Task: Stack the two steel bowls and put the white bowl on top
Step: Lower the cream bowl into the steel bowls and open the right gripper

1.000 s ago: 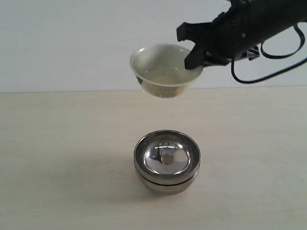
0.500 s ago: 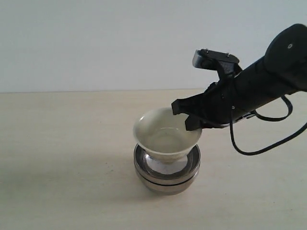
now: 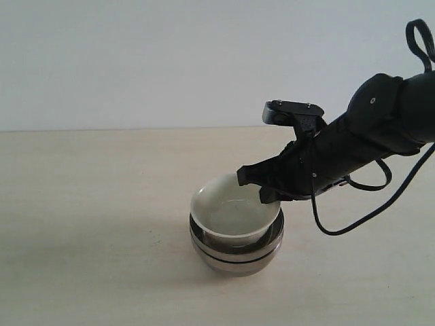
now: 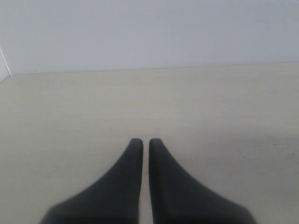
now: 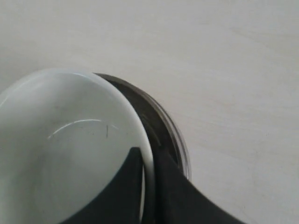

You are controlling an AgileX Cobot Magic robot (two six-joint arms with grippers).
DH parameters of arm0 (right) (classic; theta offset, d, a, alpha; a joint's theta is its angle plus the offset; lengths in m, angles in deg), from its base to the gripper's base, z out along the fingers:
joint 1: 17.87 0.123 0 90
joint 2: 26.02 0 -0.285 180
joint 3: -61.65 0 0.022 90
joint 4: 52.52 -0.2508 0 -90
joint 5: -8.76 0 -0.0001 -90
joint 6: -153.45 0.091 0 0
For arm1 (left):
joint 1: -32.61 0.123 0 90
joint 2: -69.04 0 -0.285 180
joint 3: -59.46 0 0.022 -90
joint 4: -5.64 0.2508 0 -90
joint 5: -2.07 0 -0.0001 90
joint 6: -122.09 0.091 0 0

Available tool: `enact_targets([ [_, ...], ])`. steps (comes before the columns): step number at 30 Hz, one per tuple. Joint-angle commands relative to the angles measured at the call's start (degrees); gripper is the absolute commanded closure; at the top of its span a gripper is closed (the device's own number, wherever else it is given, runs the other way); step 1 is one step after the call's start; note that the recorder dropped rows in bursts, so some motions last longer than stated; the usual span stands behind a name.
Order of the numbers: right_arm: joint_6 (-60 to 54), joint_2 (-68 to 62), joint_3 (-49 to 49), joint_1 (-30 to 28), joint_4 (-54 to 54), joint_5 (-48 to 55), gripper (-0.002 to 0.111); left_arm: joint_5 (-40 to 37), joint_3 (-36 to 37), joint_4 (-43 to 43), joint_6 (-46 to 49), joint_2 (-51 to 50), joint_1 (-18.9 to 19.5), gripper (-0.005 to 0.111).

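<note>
The two steel bowls (image 3: pixel 236 252) sit nested one inside the other on the table, near its front middle. The white bowl (image 3: pixel 231 214) rests low inside the upper steel bowl. My right gripper (image 3: pixel 262 190) is shut on the white bowl's right rim, one finger inside and one outside. In the right wrist view the white bowl (image 5: pixel 65 149) fills one side, with the steel rim (image 5: pixel 170 135) showing beside it and the right gripper (image 5: pixel 147 156) pinching its edge. My left gripper (image 4: pixel 142 142) is shut and holds nothing, over bare table, and does not show in the exterior view.
A pale wooden table (image 3: pixel 88 204) runs to a plain white wall behind. A black cable (image 3: pixel 353 217) loops down from the right arm, hanging above the table's right side.
My right gripper has carried the white bowl down from high above the steel bowls into the top one. The left gripper has not visibly changed.
</note>
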Motion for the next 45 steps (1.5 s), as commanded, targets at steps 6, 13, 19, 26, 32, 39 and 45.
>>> enact_targets([
  [6,-0.4,0.2,0.0,0.0,-0.2,-0.6,0.108,0.1,0.2,0.0,-0.6,0.2,0.1,0.103],
  [13,-0.4,-1.5,0.0,0.0,-0.2,-1.5,0.108,0.1,0.2,0.0,-0.6,0.2,0.1,0.103],
  [19,-0.4,-1.5,0.0,0.0,-0.2,-1.5,0.108,0.1,0.2,0.0,-0.6,0.2,0.1,0.103],
  [26,-0.4,-1.5,0.0,0.0,-0.2,-2.2,0.108,0.1,0.2,0.0,-0.6,0.2,0.1,0.103],
  [32,-0.4,-1.5,0.0,0.0,-0.2,-2.2,0.108,0.1,0.2,0.0,-0.6,0.2,0.1,0.103],
  [39,-0.5,-1.5,0.0,0.0,-0.2,-2.4,0.096,0.1,0.2,0.0,-0.6,0.2,0.1,0.103],
  [45,0.3,-1.5,0.0,0.0,-0.2,-2.8,0.059,0.1,0.2,0.0,-0.6,0.2,0.1,0.103],
])
